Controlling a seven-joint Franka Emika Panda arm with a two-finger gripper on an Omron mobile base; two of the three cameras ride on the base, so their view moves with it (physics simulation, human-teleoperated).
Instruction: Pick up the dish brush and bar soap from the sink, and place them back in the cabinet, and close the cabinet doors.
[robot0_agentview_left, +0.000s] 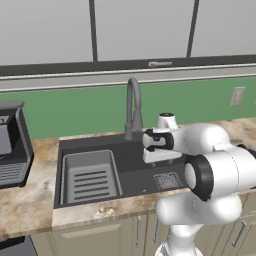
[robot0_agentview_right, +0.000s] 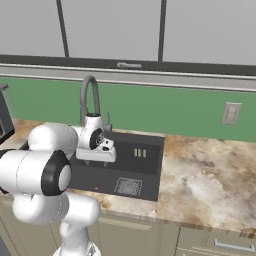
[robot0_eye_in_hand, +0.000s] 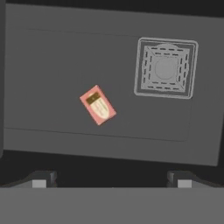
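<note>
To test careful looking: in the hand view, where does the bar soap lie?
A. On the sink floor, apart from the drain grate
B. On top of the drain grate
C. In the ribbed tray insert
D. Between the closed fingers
A: the bar soap lies flat on the sink floor, apart from the drain grate, beyond the open gripper.

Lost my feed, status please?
Gripper open, empty, above sink. Bar soap lies on basin floor beside drain grate. Nothing in the way.
</note>
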